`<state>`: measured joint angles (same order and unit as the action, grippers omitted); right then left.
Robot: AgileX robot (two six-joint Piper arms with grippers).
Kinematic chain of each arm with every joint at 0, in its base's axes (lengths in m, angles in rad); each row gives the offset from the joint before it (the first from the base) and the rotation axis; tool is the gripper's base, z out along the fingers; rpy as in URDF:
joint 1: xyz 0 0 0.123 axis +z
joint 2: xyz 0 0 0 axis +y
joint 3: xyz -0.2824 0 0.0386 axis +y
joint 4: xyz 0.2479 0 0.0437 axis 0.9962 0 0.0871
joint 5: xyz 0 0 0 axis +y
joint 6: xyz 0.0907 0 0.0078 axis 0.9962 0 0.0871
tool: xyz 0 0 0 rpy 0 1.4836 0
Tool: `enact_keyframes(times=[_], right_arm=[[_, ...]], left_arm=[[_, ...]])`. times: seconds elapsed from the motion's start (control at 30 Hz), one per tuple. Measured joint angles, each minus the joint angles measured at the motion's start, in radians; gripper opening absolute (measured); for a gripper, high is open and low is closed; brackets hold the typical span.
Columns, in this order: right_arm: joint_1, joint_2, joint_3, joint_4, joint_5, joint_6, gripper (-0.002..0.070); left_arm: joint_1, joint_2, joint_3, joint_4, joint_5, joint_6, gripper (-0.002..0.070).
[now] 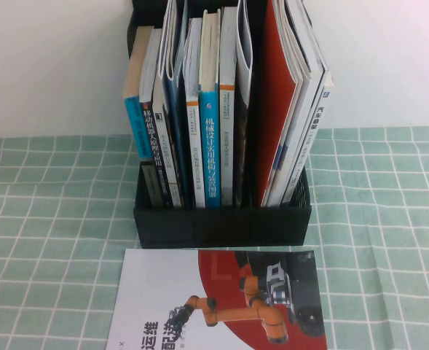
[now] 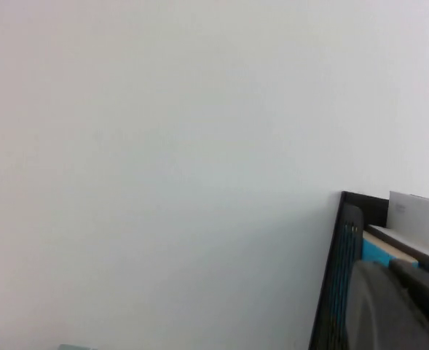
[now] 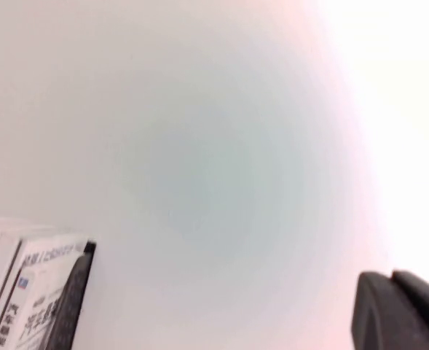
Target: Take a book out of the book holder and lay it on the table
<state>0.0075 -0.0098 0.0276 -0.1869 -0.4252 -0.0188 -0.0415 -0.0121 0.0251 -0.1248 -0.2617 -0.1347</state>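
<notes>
one glossy white-and-red brochure (image 1: 218, 302) lies flat on the bench (image 1: 46, 240), its pale green cloth gridded white. behind it one black plastic book holder (image 1: 221, 219) keeps roughly a dozen volumes upright; the book (image 1: 317, 124) leans at its right end, white spine out. left hand (image 2: 400, 306) and right hand (image 3: 403, 310) each show as a dark blur in their wrist views, neither grip can be told.

Two grippers: the left gripper (image 2: 398, 308) well away from one black plastic file-rack book holder (image 1: 221, 222), the right gripper (image 3: 402, 312) further off it; one red-covered magazine (image 1: 276, 109); one white-and-red brochure (image 1: 163, 292); one pale green grid-cloth table (image 1: 46, 219); the upright books are too tightly packed to count.
</notes>
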Motion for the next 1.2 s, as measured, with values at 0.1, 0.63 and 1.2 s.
enact_keyframes(times=[0.1,0.63,1.2], right_arm=[[0.0,0.0,0.0,0.017,-0.056,-0.052,-0.0001],[0.0,0.0,-0.081,0.336,0.118,-0.404,-0.0001],[0.0,0.342,-0.364,0.375,0.518,-0.544,-0.0001]], left_arm=[[0.0,0.0,0.0,-0.023,-0.033,-0.003,-0.0003],[0.0,-0.001,-0.041,-0.099,-0.032,-0.023,-0.0003],[0.0,0.419,-0.463,0.05,0.421,0.003,-0.0003]])
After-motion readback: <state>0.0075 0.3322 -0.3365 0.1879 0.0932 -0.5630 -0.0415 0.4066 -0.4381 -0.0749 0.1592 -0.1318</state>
